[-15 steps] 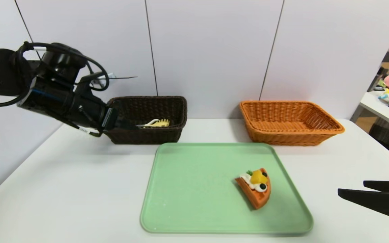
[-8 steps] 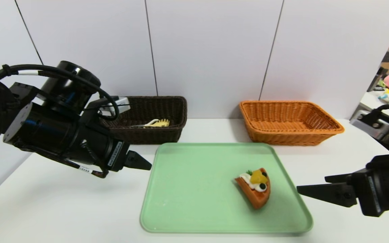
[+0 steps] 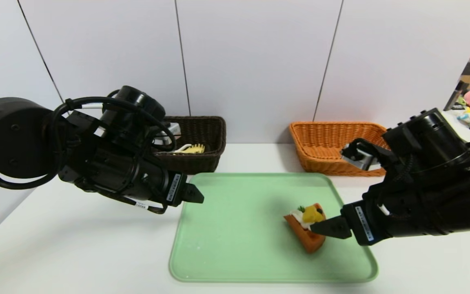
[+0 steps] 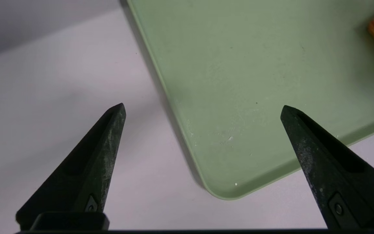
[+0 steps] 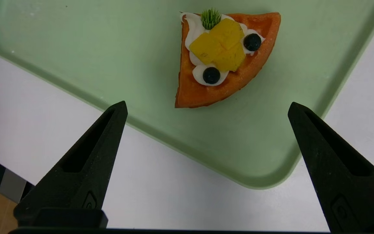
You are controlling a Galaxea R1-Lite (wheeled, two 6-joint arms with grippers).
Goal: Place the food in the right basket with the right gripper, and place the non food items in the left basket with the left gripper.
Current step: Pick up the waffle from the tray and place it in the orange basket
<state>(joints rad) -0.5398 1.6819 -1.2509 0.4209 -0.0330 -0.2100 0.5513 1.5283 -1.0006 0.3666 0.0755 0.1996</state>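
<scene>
- Right gripper (image 5: 206, 109), two matte black wedge-shaped fingers tapering to points, stands spread wide and holds nothing; it hangs over the near right part of the tray, its tips just beside the waffle slice.
- Waffle slice (image 3: 307, 228), a glossy orange wedge with a gridded top, carries white cream, yellow fruit chunks, two dark round berries and a small green sprig; it lies flat on the tray's right half.
- Tray (image 3: 235, 228) is smooth pale green plastic, rectangular with rounded corners and a low raised rim, lightly scuffed.
- Left gripper (image 4: 203, 109), with the same pointed black fingers, their faces worn greyish, is also wide apart and empty, above the tray's left edge.
- Left basket (image 3: 202, 134) is dark brown woven wicker, rectangular, with a pale yellow comb (image 3: 193, 148) inside.
- Right basket (image 3: 324, 147) is orange woven wicker with a flared rim.
- Both baskets stand on the smooth white table (image 3: 76, 241) behind the tray.
</scene>
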